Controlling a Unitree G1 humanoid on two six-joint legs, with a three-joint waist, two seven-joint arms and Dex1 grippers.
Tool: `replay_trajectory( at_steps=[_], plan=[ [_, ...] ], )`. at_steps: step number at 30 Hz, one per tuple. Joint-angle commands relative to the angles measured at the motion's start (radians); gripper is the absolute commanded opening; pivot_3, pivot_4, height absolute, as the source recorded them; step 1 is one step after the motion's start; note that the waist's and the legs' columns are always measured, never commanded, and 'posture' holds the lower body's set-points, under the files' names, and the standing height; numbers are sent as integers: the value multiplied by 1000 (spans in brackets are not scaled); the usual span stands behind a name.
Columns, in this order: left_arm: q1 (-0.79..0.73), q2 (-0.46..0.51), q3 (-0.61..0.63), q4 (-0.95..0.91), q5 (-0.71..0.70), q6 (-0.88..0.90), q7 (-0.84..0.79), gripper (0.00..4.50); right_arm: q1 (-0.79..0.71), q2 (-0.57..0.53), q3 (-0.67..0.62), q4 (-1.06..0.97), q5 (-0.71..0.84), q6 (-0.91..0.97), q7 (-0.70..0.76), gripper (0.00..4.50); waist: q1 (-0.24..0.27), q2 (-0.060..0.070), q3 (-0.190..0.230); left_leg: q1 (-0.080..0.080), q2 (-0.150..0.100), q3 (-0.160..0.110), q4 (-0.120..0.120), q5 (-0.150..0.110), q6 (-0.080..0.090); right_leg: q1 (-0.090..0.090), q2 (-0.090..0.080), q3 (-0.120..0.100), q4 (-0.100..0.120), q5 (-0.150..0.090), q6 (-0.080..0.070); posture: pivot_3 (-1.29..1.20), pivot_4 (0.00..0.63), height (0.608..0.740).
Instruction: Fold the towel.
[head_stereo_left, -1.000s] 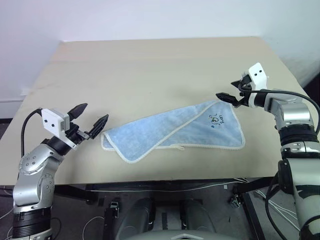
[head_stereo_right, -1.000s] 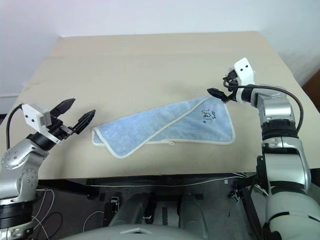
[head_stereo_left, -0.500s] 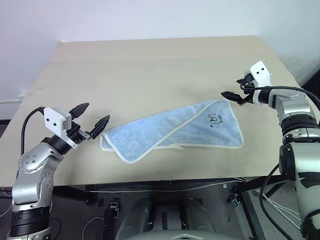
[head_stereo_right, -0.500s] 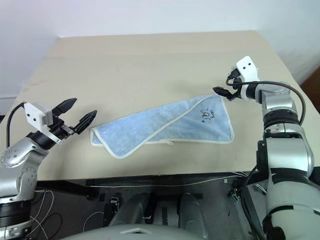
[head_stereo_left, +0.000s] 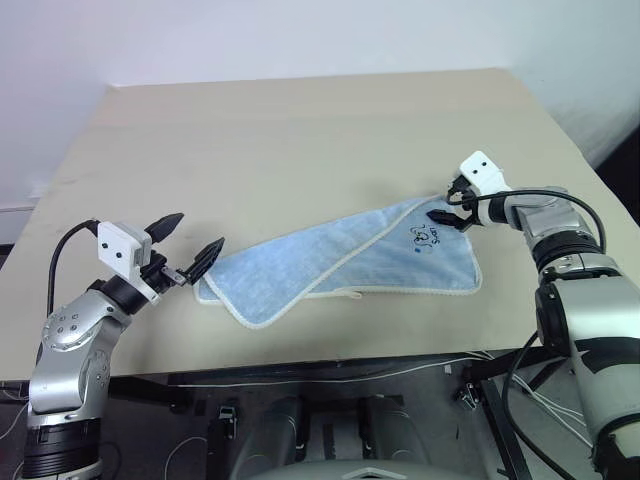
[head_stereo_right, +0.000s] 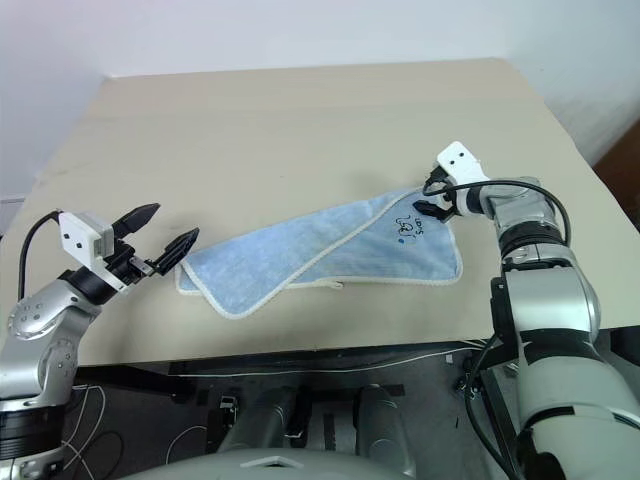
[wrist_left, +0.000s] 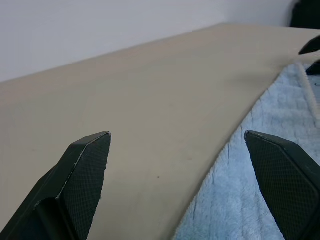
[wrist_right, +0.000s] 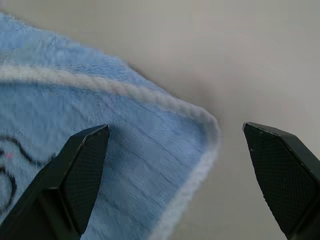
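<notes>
A broad, flat, beige table (head_stereo_left: 300, 140) is seen from above, its surface running from the near edge toward a pale wall at 12 o'clock. On it, a light blue fluffy terry-cloth towel (head_stereo_left: 340, 265) with white stitched edging is laid partly folded, stretched slantwise from about 8 o'clock up to 2 o'clock of the table's near half; one layer is doubled over another along its left part. A small dark printed logo (head_stereo_left: 428, 236) is carried near the towel's right upper corner, and a small white loop (head_stereo_left: 352, 293) is seen at its near hem.

The right gripper (head_stereo_left: 446, 212), two black fingers on a silver arm with a white wrist block, is held just above that logo corner, at 3 o'clock of the towel. Its fingers are spread wide and nothing is grasped; in the right wrist view the white-edged corner (wrist_right: 202, 125) is framed between them.

The left gripper (head_stereo_left: 188, 248) is poised just beside the towel's left end, at 9 o'clock, fingers likewise parted fully and empty.
</notes>
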Motion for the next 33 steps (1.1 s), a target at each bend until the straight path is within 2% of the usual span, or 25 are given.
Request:
replay_trajectory(
  at_steps=[1, 9, 17, 23, 25, 28, 29, 30, 33],
  plan=[
    [5, 2, 14, -32, 1, -26, 2, 4484, -45, 15, -40, 7, 15, 33, -40, 4500, 0, 0, 0, 0, 0, 0, 0, 0, 0, 0, 0, 0, 0, 0, 0, 0, 150, 740],
    [23, 1, 23, -41, -2, -32, 6, 4484, -70, 53, -95, 24, 33, 158, -73, 4500, 1, 0, 0, 0, 0, 0, 0, 0, 0, 0, 0, 0, 0, 0, 0, 0, 150, 740],
    [67, -9, 37, -51, -7, -49, 13, 4484, -75, 71, -134, 26, 31, 161, -145, 4500, -1, 0, 0, 0, 0, 0, 0, 0, 0, 0, 0, 0, 0, 0, 0, 0, 150, 740],
    [93, -16, 42, -67, -12, -51, 17, 4484, -73, 84, -153, 29, 30, 192, -140, 4500, -1, 0, 0, 0, 0, 0, -1, 0, 0, 0, 0, 0, 0, 0, 0, 0, 150, 740],
    [102, -18, 46, -75, -14, -48, 18, 4500, -70, 88, -160, 30, 33, 204, -150, 4129, -1, 0, 0, 0, 0, 0, -1, 0, 0, 0, 0, 0, 0, 0, 0, 0, 150, 740],
    [113, -22, 48, -69, -14, -58, 13, 4500, -67, 89, -165, 31, 30, 208, -169, 4129, -1, 0, 0, 1, 0, 0, -1, 0, 0, 0, 0, 0, 0, 0, 0, 0, 150, 740],
    [121, -24, 51, -62, -13, -67, 8, 4500, -66, 88, -166, 31, 28, 209, -178, 3678, -2, 0, 0, 1, 0, 0, -1, 0, 0, 0, 0, 0, 0, 0, 0, 0, 150, 740],
    [128, -26, 52, -57, -12, -76, 5, 4500, -65, 88, -167, 31, 27, 209, -183, 3528, -2, 0, 0, 1, 0, 0, -1, 0, 0, 0, 0, 0, 0, 0, 0, 0, 150, 740],
    [142, -29, 54, -55, -13, -91, 0, 4500, -66, 88, -177, 33, 33, 216, -209, 3528, -1, 0, 0, 1, 0, 0, -1, 0, 0, 0, 0, 0, 0, 0, 0, 0, 150, 740]
  ],
)
